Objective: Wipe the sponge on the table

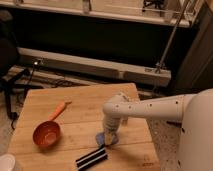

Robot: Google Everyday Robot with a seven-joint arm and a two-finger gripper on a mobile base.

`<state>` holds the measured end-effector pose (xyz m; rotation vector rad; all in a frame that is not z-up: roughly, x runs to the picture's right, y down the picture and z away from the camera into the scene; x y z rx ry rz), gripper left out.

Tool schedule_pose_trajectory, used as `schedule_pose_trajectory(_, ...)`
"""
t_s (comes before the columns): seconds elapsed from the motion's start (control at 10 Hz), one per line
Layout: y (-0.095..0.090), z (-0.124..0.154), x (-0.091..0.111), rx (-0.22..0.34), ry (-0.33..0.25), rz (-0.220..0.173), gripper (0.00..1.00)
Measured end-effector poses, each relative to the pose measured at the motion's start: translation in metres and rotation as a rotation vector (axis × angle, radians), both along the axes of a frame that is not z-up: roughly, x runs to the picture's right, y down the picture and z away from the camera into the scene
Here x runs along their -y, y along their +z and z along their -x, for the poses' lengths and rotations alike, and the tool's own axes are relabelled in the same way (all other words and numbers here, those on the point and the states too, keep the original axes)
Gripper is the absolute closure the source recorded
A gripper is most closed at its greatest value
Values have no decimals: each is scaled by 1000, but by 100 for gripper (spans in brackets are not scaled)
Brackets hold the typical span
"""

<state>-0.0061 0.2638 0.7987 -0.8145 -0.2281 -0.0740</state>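
The blue sponge (103, 138) lies on the pale wooden table (85, 107), near its front right part. My gripper (110, 136) points down and holds the sponge at its middle, with blue showing on both sides. The white arm (150, 107) reaches in from the right. The sponge sits just above the striped block.
A reddish bowl (46, 134) with a separate orange carrot behind it rests on the left of the table. A black-and-white striped block (91, 158) lies near the front edge. A white round object (9, 163) shows at the bottom left corner. A black chair (10, 60) stands left.
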Motion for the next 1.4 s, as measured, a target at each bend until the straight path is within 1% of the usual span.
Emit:
schedule_pose_trajectory(0.1,-5,9,-5,21,-10,11,69)
schedule_pose_trajectory(0.3,-14,37,-12,89,-31,22,69)
schedule_pose_trajectory(0.4,-17,52,-14,127,-46,24,69)
schedule_pose_trajectory(0.6,-18,74,-17,185,-70,30,69)
schedule_pose_trajectory(0.8,-16,95,-17,234,-93,31,69)
schedule_pose_trajectory(1.0,-10,116,-13,278,-116,25,69)
schedule_pose_trajectory(1.4,3,144,2,328,-139,0,69)
